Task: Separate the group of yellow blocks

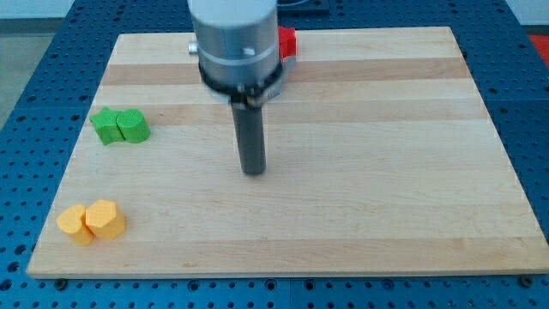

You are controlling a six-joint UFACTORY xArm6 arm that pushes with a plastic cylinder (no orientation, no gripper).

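Two yellow blocks sit touching each other near the board's bottom-left corner: a rounded yellow block (75, 225) on the left and a yellow hexagon-like block (105, 219) on the right. My tip (253, 171) rests on the board near its middle, well to the right of and above the yellow pair, touching no block.
Two green blocks (120, 126) sit together at the board's left edge, above the yellow pair. A red block (287, 43) shows partly behind the arm's housing at the board's top edge. The wooden board (386, 172) lies on a blue table.
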